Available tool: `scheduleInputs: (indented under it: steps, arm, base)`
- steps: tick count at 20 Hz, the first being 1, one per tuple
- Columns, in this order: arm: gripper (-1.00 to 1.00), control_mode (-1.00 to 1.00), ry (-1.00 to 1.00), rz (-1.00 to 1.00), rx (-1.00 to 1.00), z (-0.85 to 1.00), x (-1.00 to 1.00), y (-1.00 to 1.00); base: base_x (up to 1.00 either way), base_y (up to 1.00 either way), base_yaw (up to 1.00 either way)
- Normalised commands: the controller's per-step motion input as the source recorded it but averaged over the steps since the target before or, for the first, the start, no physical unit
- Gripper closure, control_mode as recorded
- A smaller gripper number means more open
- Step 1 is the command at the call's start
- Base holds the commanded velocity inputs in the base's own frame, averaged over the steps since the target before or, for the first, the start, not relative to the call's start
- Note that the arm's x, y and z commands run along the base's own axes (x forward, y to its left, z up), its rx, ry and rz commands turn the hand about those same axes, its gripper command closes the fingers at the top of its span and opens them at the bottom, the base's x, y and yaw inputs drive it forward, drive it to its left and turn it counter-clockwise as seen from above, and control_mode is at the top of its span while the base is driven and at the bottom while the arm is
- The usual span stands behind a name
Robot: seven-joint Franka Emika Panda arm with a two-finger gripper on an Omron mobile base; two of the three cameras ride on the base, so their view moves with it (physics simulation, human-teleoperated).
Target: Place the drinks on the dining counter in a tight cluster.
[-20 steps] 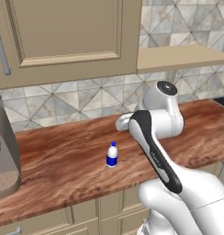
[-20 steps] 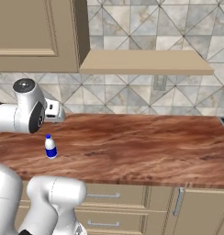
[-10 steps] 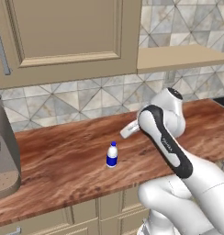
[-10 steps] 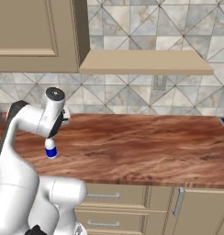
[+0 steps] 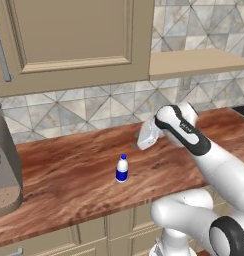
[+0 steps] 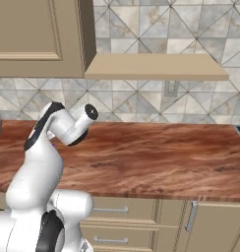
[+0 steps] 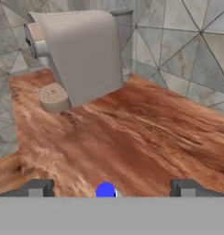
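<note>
The gripper (image 7: pixel 107 188) is hanging with its jaws spread fully apart and nothing between them, and in the hand view the blue cap of the tiny white bottle (image 5: pixel 122 169) is peeking up midway between the 2 fingertips (image 7: pixel 38 187). The step in hand looks like the approach to grasp this bottle. To do it well, the hand should be coming down with the cap kept centred, low enough for the pads to meet the body rather than the cap, and closing gently, since so small and light a bottle is likely to tip or skid if 1 pad touches first.

The bottle is standing upright on the reddish-brown counter (image 5: pixel 69 175), near the front edge, well apart from the grey appliance (image 5: pixel 4 165) at the left. It is showing a white body, a blue label and a blue cap
</note>
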Motion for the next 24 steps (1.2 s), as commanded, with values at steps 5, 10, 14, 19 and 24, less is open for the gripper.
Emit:
scheduleInputs:
  steps: [5, 10, 14, 19, 24]
  arm:
    - [-1.00, -1.00, -0.20, 0.20, 0.07, -0.24, 0.25, -0.18]
    - [-1.00, -1.00, -0.01, 0.06, 0.00, -0.27, 0.00, -0.02]
    - [-1.00, -1.00, 0.04, 0.06, 0.00, -0.76, 0.00, 0.00]
    - [-1.00, -1.00, 0.01, 0.03, 0.01, -0.73, 0.00, 0.00]
    - [-1.00, -1.00, 0.00, 0.04, 0.00, -0.03, 0.00, 0.00]
  base:
    - [0.00, 0.00, 0.00]
    - [0.00, 0.00, 0.00]
    - [0.00, 0.00, 0.00]
    - [0.00, 0.00, 0.00]
    - [0.00, 0.00, 0.00]
